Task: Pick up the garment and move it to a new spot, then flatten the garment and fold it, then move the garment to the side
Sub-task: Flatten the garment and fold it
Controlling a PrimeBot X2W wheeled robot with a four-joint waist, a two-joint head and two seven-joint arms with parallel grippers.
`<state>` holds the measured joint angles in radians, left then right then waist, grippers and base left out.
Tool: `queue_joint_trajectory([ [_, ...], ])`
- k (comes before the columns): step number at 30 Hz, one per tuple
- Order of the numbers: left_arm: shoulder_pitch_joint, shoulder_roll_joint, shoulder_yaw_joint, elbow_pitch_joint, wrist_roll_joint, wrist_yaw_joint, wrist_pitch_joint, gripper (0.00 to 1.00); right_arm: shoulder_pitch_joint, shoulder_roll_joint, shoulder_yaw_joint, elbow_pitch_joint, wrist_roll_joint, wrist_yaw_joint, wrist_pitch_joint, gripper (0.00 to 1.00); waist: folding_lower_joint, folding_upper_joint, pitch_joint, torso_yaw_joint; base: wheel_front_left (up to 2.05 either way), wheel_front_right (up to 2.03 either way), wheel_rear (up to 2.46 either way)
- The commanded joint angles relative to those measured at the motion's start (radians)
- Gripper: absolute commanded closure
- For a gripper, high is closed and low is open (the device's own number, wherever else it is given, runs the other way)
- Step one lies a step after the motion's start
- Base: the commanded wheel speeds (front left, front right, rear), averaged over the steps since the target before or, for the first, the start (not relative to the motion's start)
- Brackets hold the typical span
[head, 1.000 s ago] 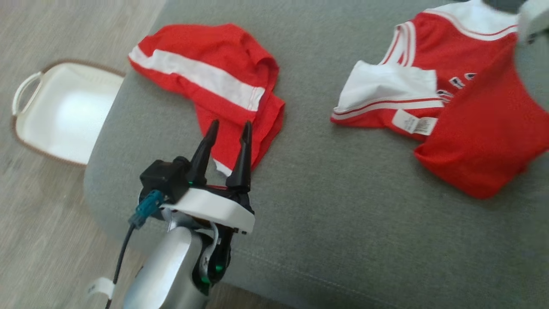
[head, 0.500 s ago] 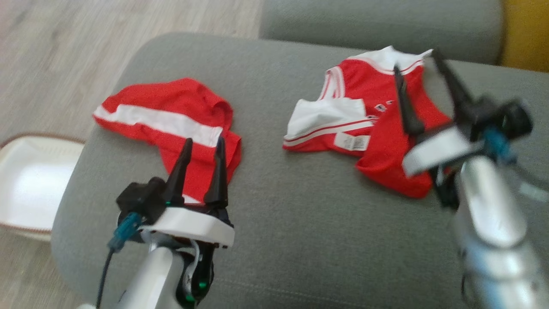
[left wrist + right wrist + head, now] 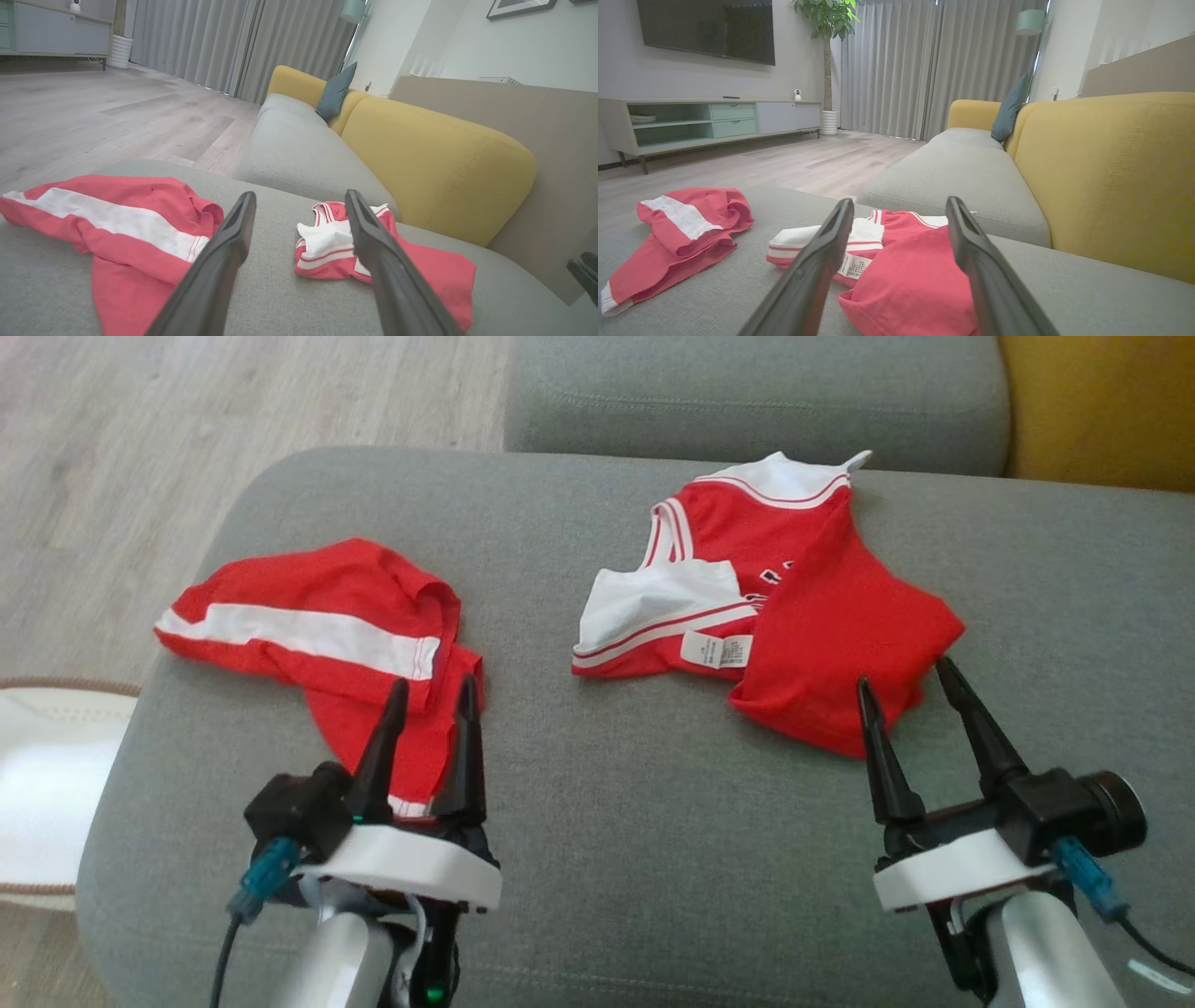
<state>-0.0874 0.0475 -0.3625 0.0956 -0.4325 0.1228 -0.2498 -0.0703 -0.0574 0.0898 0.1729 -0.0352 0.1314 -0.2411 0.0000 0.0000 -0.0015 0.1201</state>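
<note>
Two crumpled red garments lie on the grey sofa seat (image 3: pixel 653 821). Red shorts with a white stripe (image 3: pixel 317 616) (image 3: pixel 117 219) (image 3: pixel 686 219) are on the left. A red shirt with white sleeves and a label (image 3: pixel 822 607) (image 3: pixel 434 275) (image 3: pixel 910 284) is on the right. My left gripper (image 3: pixel 433 680) (image 3: pixel 300 192) hovers open over the near end of the shorts, nothing between its fingers. Also open and holding nothing, my right gripper (image 3: pixel 903 671) (image 3: pixel 900 199) has its tips at the shirt's near red hem. I cannot tell whether either gripper touches the cloth.
A white basket with a brown rim (image 3: pixel 37 775) stands on the wooden floor (image 3: pixel 187 411) left of the seat. A second grey cushion (image 3: pixel 747 401) and the yellow backrest (image 3: pixel 1102 411) lie beyond. Bare grey seat stretches between and in front of the two garments.
The head camera has swung, shifting the whole picture. My right gripper has come down into view and now stands at the shirt's near edge. The garments lie as before.
</note>
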Motion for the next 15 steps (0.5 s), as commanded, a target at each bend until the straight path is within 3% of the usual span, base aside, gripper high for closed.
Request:
queue_joint_trajectory([
  [1,-0.037,0.003,0.026,-0.037,0.005,-0.006,-0.012,0.0,-0.035,0.007,0.024,-0.05,0.0,-0.001,0.005,0.0,0.0,0.0,0.01,0.009,0.0,0.0,0.0],
  [8,-0.062,0.003,-0.007,-0.028,0.008,-0.017,-0.012,0.0,-0.058,0.007,0.023,-0.037,-0.057,-0.001,0.055,0.0,0.0,0.0,0.053,0.06,0.0,0.0,0.0],
  [15,-0.087,0.003,-0.03,-0.023,-0.002,-0.017,-0.012,0.0,-0.127,0.007,0.044,0.088,-0.179,-0.001,0.115,0.0,0.0,0.0,0.119,0.127,0.0,0.0,0.0],
])
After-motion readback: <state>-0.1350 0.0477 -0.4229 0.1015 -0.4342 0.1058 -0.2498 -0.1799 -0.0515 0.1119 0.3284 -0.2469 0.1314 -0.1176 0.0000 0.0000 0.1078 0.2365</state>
